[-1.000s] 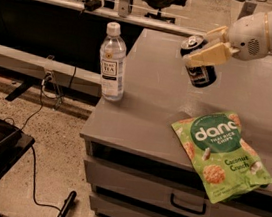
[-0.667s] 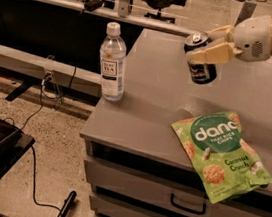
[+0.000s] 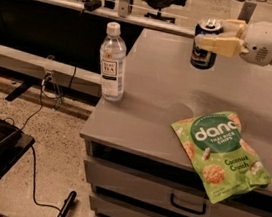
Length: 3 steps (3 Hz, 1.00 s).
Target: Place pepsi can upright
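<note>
The pepsi can [image 3: 203, 53] is dark blue with a silver top. It hangs upright near the back of the grey cabinet top [image 3: 152, 102], its base well above the surface. My gripper [image 3: 209, 36] reaches in from the right on a white arm. Its cream fingers [image 3: 220, 44] are shut around the can's upper part.
A clear tea bottle [image 3: 112, 63] with a white cap stands upright at the cabinet's left edge. A green chip bag [image 3: 220, 152] lies flat at the front right. Drawers [image 3: 183, 203] face front. Cables and a black stand lie on the floor to the left.
The can was tilted in my gripper. It has turned upright and moved toward the back of the cabinet top, still in my gripper.
</note>
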Tool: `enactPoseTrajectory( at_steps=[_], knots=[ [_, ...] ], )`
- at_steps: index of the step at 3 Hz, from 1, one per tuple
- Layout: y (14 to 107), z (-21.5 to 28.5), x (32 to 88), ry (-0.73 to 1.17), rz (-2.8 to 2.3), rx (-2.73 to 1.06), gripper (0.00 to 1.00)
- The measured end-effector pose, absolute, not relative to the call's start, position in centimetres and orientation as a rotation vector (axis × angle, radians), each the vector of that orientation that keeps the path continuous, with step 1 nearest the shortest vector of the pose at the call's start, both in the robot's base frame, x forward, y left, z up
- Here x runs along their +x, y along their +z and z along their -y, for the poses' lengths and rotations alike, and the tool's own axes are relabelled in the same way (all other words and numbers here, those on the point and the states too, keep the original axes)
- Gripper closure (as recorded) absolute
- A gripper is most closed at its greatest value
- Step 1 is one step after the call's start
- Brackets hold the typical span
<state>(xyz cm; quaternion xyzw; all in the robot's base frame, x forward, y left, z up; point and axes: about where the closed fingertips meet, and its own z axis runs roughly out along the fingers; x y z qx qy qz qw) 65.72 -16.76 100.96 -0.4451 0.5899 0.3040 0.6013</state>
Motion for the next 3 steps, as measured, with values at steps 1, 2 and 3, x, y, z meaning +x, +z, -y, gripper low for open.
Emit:
enactPoseTrajectory(
  at_steps=[1, 2, 3],
  knots=[
    [101.0, 16.8, 65.8, 0.703, -1.366, -1.030, 1.00],
    [100.0, 16.9, 66.0, 0.749, -1.417, -0.993, 1.00],
    [98.3, 17.3, 66.0, 0.805, -1.486, -0.948, 1.00]
  ],
)
